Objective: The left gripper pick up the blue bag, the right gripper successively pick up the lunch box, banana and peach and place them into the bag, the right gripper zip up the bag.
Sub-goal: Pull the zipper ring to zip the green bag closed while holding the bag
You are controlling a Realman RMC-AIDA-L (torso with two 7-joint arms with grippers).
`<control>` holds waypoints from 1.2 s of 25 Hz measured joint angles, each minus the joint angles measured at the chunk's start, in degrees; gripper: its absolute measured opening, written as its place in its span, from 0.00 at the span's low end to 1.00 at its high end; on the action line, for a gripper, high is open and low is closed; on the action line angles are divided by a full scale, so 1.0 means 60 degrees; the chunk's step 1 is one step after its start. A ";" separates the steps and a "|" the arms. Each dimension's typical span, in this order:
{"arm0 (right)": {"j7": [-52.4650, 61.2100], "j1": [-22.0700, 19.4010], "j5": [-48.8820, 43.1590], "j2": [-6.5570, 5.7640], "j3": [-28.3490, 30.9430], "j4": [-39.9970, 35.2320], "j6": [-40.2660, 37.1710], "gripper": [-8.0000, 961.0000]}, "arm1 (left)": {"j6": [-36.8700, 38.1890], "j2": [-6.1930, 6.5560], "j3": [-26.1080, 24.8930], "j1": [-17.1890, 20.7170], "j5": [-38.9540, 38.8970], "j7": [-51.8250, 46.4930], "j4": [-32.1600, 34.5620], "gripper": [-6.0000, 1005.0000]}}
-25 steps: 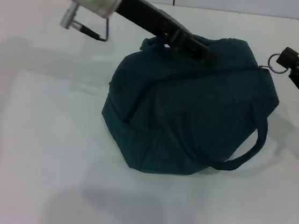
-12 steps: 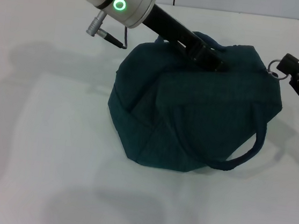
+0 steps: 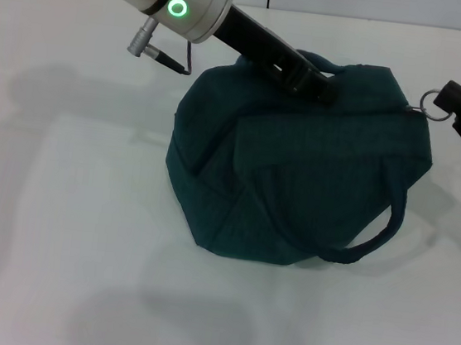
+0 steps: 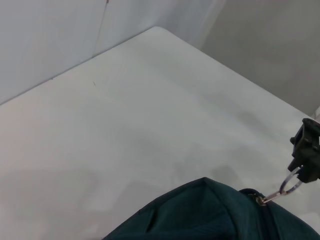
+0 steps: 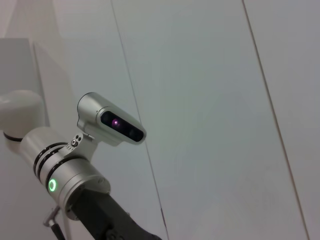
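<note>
Since a second ago my left arm has swung toward the right of the frame and the blue bag (image 3: 297, 172) has shifted with it, its upper edge lifting slightly; over the last half second almost nothing has changed. I have the left gripper (image 3: 312, 80) at the upper middle of the head view, fingers still part open, closing on the bag's top fabric close to the far handle (image 3: 322, 63). At the right edge, the right gripper (image 3: 459, 103) has its fingers closed on the metal ring pull (image 3: 431, 102), which hangs from the zipper end at the bag's upper right corner. The left wrist view confirms it: dark fingers clamped on the ring (image 4: 291, 183), with the pull link taut to the bag's seam.

By my reading, we are at the tail end of the job. No lunch box, banana or peach shows anywhere on the white table (image 3: 57, 228), and the bag sits bulky in the centre, so I judge all three are already inside, though I cannot see into it. The zipper looks drawn to its end on the right. What seems left is only closing the left fingers, then letting go of the ring and the fabric.
</note>
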 joint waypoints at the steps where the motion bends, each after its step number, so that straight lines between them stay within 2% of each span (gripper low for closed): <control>1: -0.0001 0.0000 0.0030 -0.0004 0.0012 0.0000 0.0010 0.02 | 0.0012 0.0004 -0.0001 0.0004 -0.0010 -0.0010 0.0001 0.22; 3: -0.0008 -0.0001 0.0056 -0.0011 0.0072 0.0000 0.0024 0.02 | 0.0062 0.0020 -0.0002 0.0022 -0.0128 -0.0020 0.0001 0.14; 11: -0.0401 -0.0055 0.0051 -0.0023 0.0706 0.0217 0.0310 0.02 | 0.0814 0.0280 -0.0033 0.0066 -0.1022 -0.0054 0.0018 0.09; 14: -0.0562 -0.0053 0.0014 -0.0025 0.0711 0.0347 0.0558 0.02 | 0.0983 0.0398 -0.0066 0.0066 -0.1203 -0.0080 -0.0025 0.09; 19: -0.0767 0.0033 -0.0001 -0.0010 0.0644 0.0576 0.0824 0.02 | 0.1099 0.0470 -0.0069 0.0125 -0.1246 -0.0195 -0.0032 0.09; 24: -0.0783 0.0085 -0.0004 -0.0005 0.0627 0.0609 0.0727 0.02 | 0.1105 0.0454 -0.0239 0.0219 -0.1250 -0.0194 -0.0017 0.10; 30: -0.0745 0.0108 -0.0005 0.0014 0.0609 0.0609 0.0429 0.02 | 0.0991 0.0230 -0.0635 0.0274 -0.1354 0.0212 0.0331 0.10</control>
